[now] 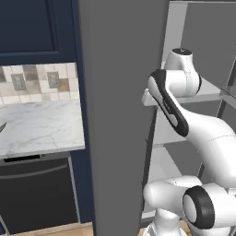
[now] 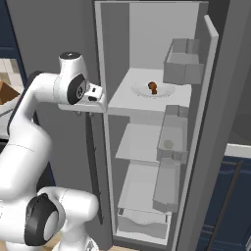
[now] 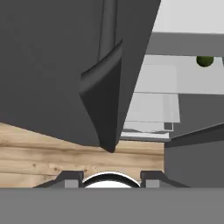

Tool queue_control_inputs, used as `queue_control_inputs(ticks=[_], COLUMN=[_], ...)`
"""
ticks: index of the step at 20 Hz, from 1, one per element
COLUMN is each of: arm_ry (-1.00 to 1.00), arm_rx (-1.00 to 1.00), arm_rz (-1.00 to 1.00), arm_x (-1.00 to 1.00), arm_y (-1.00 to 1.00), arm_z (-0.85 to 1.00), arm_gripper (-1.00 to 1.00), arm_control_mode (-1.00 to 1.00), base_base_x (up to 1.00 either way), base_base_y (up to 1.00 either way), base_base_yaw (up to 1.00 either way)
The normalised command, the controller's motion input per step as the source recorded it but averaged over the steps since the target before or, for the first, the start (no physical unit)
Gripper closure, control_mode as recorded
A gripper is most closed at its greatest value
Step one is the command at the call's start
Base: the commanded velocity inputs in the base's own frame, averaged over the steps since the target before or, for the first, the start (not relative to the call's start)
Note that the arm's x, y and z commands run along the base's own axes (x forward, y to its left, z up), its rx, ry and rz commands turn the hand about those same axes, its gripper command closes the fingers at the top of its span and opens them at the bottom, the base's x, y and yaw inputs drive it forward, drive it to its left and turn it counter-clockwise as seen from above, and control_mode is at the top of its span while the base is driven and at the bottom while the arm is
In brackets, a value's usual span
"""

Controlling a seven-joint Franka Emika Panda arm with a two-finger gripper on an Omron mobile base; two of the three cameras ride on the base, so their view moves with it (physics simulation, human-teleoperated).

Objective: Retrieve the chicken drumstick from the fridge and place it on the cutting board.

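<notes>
- The fridge (image 2: 147,122) stands open; the chicken drumstick (image 2: 153,87) lies on a white plate (image 2: 164,92) on its upper shelf.
- The gripper (image 2: 96,94) sits beside the fridge door's edge; its fingers are spread apart.
- Retrieval seems just starting; next, reach inward to the drumstick.

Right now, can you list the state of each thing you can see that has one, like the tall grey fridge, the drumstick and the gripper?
tall plain grey fridge: open, its broad flat grey door swung wide.
small brown-orange chicken drumstick: resting on a pale shelf inside the fridge, not gripped.
two-finger gripper: open, holding nothing, beside the door's edge.
tiny green ball: sitting on a fridge shelf.
</notes>
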Motion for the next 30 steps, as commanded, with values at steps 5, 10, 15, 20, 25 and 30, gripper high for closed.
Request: queue_control_inputs(ticks=[5, 10, 15, 20, 25, 30], arm_ry=[0.0, -0.12, -0.17, -0.17, -0.08, -0.01], arm_rx=[0.01, 0.02, 0.02, 0.05, 0.06, 0.02], arm_rz=[0.0, 0.0, 0.0, 0.0, 0.0, -0.04], arm_x=[0.2, 0.04, 0.28, 0.48, 0.64, 0.73], arm_y=[-0.44, -0.92, -0.76, -0.59, -0.33, -0.1], arm_z=[0.0, 0.02, 0.08, 0.08, 0.2, 0.38], arm_gripper=[-1.0, -1.0, -1.0, -1.0, -1.0, -1.0], arm_control_mode=[-1.0, -1.0, -1.0, -1.0, -1.0, -1.0], base_base_x=[0.0, 0.0, 0.0, 0.0, 0.0, 0.0], base_base_y=[0.0, 0.0, 0.0, 0.0, 0.0, 0.0], base_base_yaw=[0.0, 0.0, 0.0, 0.0, 0.0, 0.0])
